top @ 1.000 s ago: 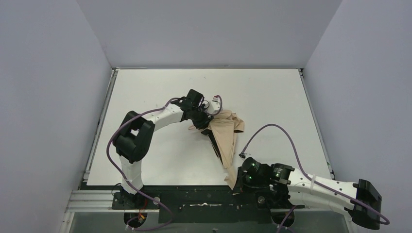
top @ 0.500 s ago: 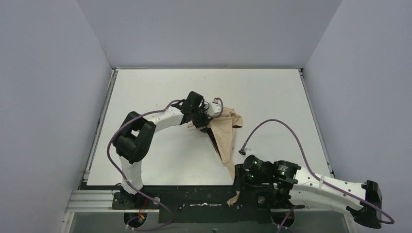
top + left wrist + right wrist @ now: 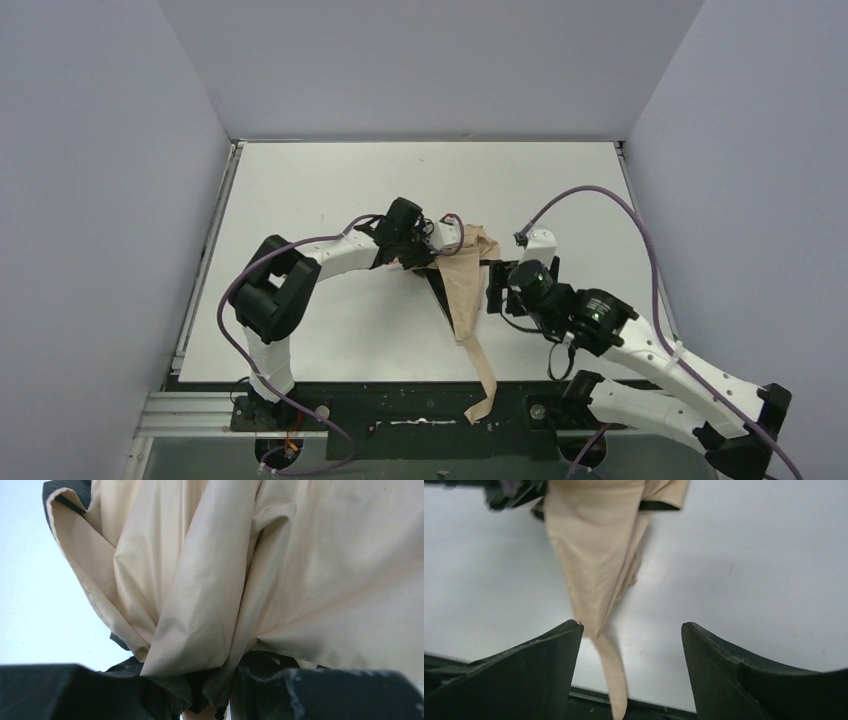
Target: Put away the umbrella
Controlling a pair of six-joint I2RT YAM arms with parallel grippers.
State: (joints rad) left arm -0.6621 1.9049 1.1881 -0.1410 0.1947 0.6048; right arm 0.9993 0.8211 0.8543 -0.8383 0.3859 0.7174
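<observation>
The left tool (image 3: 414, 248) is clamped on the bunched upper end of the umbrella (image 3: 463, 285), which lies on the counter (image 3: 330, 180) between the arms, its tan tail trailing over the near edge. The right tool (image 3: 491, 292) hovers just beside the canopy, jaws spread wide and empty. It would do best to gather the loose folds together — not a single flap — while the left holds firm. One umbrella, two tools.

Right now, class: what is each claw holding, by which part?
The left claw grips the umbrella by its bunched fabric; the right claw stands open, holding nothing.
</observation>
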